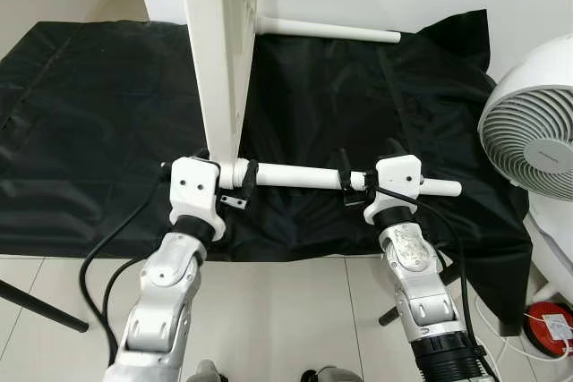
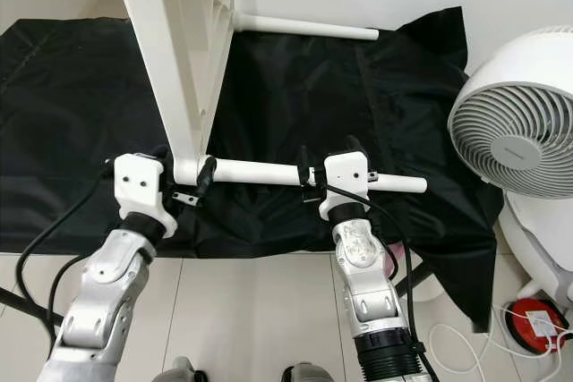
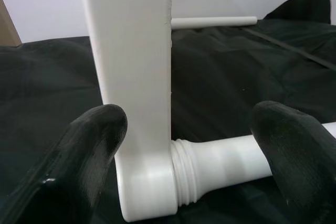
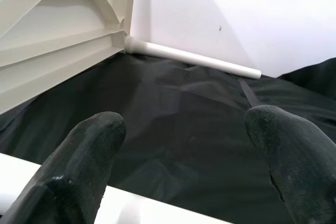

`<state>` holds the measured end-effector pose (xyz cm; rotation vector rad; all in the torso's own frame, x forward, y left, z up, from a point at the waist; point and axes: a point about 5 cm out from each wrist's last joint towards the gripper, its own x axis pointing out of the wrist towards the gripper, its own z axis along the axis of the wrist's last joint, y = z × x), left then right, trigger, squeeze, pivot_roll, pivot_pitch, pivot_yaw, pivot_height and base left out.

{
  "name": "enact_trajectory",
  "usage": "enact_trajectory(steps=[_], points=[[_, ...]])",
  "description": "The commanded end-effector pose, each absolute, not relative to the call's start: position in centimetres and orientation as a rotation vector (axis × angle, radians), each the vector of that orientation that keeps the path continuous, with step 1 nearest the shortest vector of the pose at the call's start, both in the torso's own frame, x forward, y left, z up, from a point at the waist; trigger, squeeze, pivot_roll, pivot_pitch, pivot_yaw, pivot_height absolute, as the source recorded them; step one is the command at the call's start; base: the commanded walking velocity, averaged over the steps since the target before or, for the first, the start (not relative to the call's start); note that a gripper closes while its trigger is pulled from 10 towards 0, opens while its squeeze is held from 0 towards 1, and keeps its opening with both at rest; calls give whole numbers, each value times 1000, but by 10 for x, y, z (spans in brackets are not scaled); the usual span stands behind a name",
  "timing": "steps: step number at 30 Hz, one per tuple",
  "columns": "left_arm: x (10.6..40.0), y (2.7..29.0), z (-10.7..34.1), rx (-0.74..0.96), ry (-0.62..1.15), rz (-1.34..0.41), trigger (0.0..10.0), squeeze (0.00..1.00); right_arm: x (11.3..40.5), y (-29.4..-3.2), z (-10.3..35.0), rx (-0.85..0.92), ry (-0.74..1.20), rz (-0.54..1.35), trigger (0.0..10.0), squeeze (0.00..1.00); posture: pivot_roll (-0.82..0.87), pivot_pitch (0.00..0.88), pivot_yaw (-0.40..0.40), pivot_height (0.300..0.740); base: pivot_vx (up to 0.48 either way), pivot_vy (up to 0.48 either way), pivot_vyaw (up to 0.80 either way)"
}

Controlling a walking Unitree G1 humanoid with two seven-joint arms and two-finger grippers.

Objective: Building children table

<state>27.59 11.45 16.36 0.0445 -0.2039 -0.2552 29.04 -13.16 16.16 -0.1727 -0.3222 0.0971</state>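
The white table top (image 1: 215, 51) stands on its edge on a black cloth (image 1: 98, 131). One white leg (image 1: 295, 176) sticks out sideways from its near corner, its threaded end (image 3: 184, 169) at the corner. A second leg (image 1: 327, 30) juts out from the far corner. My left gripper (image 1: 235, 187) is open, its fingers (image 3: 94, 140) on either side of the corner joint. Farther along the near leg, my right gripper (image 1: 367, 176) is open too, and its fingertips (image 4: 89, 145) reach out over the leg (image 4: 21, 177) without closing on it.
A white fan (image 1: 533, 136) stands close on the right, with a red object (image 1: 548, 321) and white cables on the floor below it. A white wall runs behind the cloth. Pale tiles (image 1: 286, 310) lie in front, and a thin black bar (image 1: 36, 306) crosses them at the left.
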Motion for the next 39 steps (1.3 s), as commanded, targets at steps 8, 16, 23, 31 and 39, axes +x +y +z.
enact_trajectory(steps=[8, 16, 23, 31, 39], points=[[296, 127, 164, 43, -165, -57, 10000, 0, 291, -131, 167, -171, -335, 90, 10000, 0, -68, 115, 10, 740, 0, 0, 0], [300, 136, 168, 19, -159, 74, 10000, 0, 293, -132, 170, -168, -345, 81, 10000, 0, -76, 108, 9, 740, 0, 0, 0], [294, 127, 170, -37, -198, -14, 10000, 1000, 293, -130, 169, -169, -342, 90, 10000, 0, -70, 103, 0, 740, 0, 0, 0], [293, 133, 177, -17, -212, 20, 10000, 1000, 295, -133, 170, -178, -343, 86, 10000, 0, -71, 109, 0, 740, 0, 0, 0], [301, 144, 181, 48, -182, 140, 10000, 0, 297, -129, 172, -166, -349, 89, 10000, 0, -71, 105, 3, 740, 0, 0, 0]])
